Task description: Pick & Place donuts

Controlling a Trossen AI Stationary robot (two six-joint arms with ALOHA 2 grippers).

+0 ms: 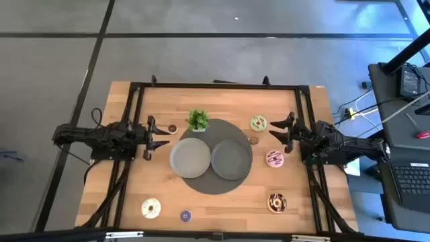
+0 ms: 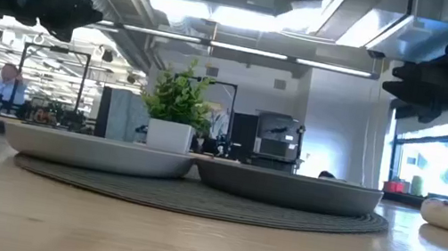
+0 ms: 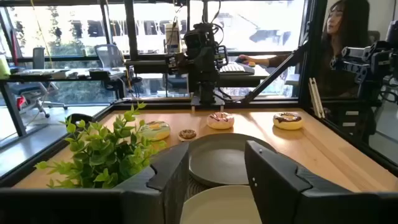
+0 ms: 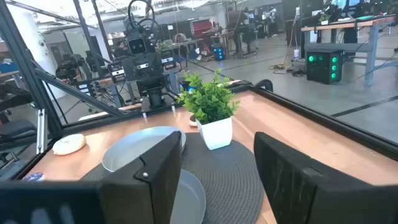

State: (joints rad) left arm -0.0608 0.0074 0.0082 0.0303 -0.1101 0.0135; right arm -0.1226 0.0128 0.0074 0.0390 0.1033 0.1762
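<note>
In the high view, the green donut (image 1: 259, 123), pink donut (image 1: 274, 158) and chocolate donut (image 1: 277, 202) lie flat on the table's right side. The cream donut (image 1: 151, 208) and tiny purple donut (image 1: 185, 216) lie near the near edge. One tiny brown donut (image 1: 173, 128) lies just ahead of my left gripper (image 1: 161, 136), another (image 1: 253, 140) by the mat. My left gripper (image 3: 216, 149) hovers open at the table's left. My right gripper (image 1: 277, 134) (image 4: 219, 143) hovers open at the right, between the green and pink donuts. Neither holds anything.
Two grey plates (image 1: 190, 158) (image 1: 231, 159) sit side by side on a round dark mat (image 1: 215, 185) at the table's middle. A small potted plant (image 1: 197, 119) stands at the mat's far edge. A black frame (image 1: 215, 85) borders the table. A person (image 3: 339, 31) sits beyond its right side.
</note>
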